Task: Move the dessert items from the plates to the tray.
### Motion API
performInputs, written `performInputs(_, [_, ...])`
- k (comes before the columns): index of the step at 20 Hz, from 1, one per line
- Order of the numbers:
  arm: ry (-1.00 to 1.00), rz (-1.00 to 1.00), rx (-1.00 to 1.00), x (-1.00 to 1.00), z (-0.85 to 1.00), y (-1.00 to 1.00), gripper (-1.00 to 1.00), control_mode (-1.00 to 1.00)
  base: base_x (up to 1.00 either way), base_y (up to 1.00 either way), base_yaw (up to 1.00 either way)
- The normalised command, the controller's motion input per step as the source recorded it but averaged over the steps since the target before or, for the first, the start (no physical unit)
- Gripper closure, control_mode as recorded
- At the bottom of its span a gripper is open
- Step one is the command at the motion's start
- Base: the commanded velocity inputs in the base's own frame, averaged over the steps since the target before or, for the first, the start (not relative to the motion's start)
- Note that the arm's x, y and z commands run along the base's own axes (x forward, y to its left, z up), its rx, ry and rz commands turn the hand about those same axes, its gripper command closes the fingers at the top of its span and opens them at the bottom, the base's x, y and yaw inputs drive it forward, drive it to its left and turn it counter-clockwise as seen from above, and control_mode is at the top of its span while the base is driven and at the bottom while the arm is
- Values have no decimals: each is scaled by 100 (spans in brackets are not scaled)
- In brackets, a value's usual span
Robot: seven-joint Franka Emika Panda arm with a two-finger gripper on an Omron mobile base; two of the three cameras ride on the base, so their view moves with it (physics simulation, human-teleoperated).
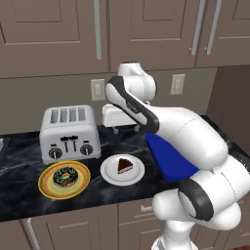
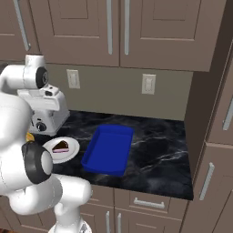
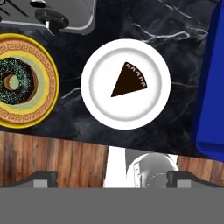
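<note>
The chocolate cake wedge (image 1: 124,165) (image 3: 128,81) lies on the plain white plate (image 1: 110,172) (image 3: 100,107) near the counter's front edge. Left of it, the sprinkled chocolate donut (image 1: 64,176) (image 3: 15,83) rests on the orange-rimmed plate (image 1: 46,188) (image 3: 41,111). The deep-blue tray (image 2: 109,149) (image 1: 166,154) (image 3: 212,87) sits empty to the right of the white plate, partly hidden by my arm in the left base view. My gripper (image 1: 126,128) (image 3: 112,178) hangs open well above the counter, looking down on the white plate, with nothing between its fingers.
A silver four-slot toaster (image 1: 71,133) (image 2: 51,119) stands behind the orange-rimmed plate. Wall outlets (image 1: 97,89) and upper cabinets lie behind. A tall cabinet side (image 2: 207,104) bounds the black marble counter (image 2: 154,145) on the right.
</note>
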Motion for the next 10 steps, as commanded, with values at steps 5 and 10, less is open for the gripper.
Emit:
performInputs(5, [-8, 0, 0, -3, -33, 41, -100, -100, 0, 0, 0])
performInputs(10, [-12, -1, 0, 0, -29, 42, -100, -100, 0, 0, 0])
